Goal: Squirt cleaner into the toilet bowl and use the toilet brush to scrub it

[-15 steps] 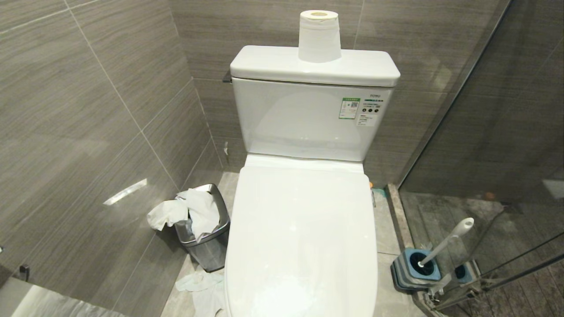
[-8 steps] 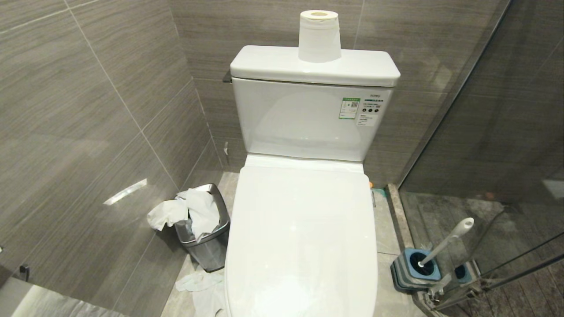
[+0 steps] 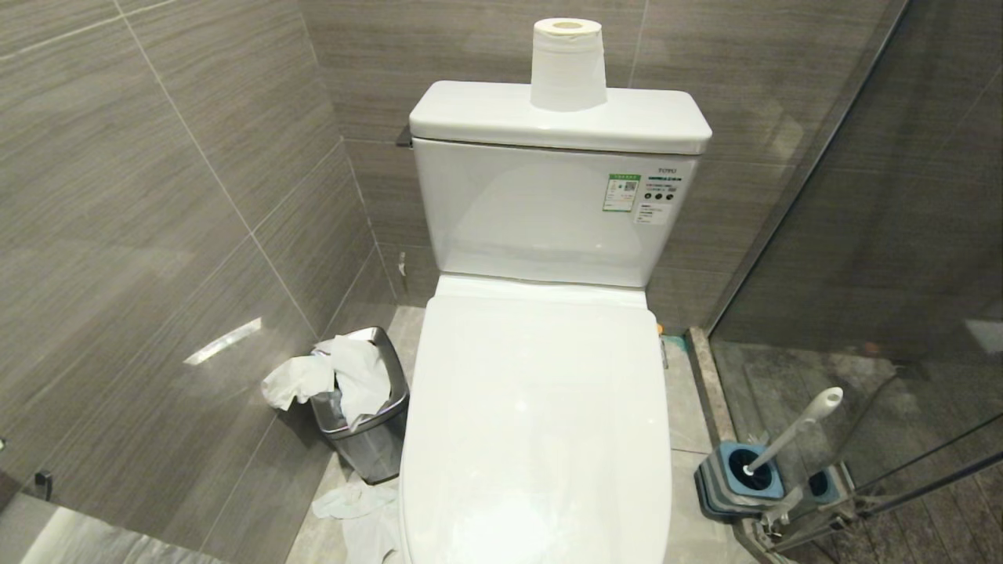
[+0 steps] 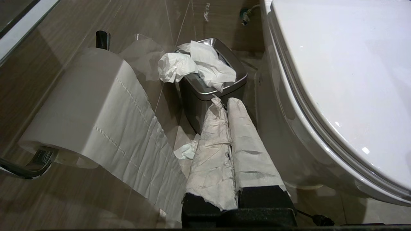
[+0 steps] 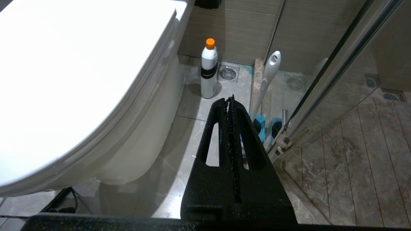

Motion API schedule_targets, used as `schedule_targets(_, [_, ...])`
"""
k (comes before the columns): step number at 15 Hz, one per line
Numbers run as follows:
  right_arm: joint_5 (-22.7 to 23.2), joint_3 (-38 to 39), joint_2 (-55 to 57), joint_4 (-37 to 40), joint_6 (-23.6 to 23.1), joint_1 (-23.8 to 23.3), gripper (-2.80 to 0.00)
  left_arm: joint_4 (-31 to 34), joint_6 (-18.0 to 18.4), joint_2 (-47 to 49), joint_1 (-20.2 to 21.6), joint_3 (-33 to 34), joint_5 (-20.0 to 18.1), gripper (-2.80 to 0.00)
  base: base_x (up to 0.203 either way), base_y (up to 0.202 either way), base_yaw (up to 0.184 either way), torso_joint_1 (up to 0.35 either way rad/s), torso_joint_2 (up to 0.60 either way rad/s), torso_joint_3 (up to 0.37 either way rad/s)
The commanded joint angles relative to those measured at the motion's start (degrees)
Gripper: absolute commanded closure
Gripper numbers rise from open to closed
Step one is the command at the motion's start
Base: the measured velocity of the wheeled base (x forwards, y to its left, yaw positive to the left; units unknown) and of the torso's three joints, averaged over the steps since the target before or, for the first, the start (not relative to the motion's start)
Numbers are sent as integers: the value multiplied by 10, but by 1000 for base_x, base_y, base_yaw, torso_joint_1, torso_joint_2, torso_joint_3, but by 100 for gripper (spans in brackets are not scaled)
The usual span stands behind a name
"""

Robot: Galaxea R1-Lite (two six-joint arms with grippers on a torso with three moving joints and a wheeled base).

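The white toilet's lid (image 3: 537, 407) lies shut, so the toilet bowl beneath it is hidden. To the right, the toilet brush (image 3: 793, 429) stands slanted in its grey-and-blue holder (image 3: 717, 478); its white handle (image 5: 268, 75) also shows in the right wrist view. No cleaner liquid shows; a white bottle with an orange cap (image 5: 209, 72) stands on the floor beside the toilet. My left gripper (image 4: 225, 101), fingers wrapped in white paper, hangs shut and empty near the bin. My right gripper (image 5: 230, 99) is shut and empty, above the floor short of the brush. Neither arm shows in the head view.
A steel bin (image 3: 368, 439) stuffed with paper stands left of the toilet, with paper scraps on the floor. A toilet roll (image 3: 568, 63) sits on the tank, another (image 4: 96, 106) hangs on the left wall. A glass shower partition (image 3: 862, 235) closes the right side.
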Motion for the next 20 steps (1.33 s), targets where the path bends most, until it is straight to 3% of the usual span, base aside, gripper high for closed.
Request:
schedule_targets(1, [0,0,0,0,0,0,0,0,0,1,0,1,0,0,0,0,0,0,0,0])
schedule_targets(20, [1,0,0,0,-1,0,0,0,0,0,0,2,0,0,0,0,0,0,0,0])
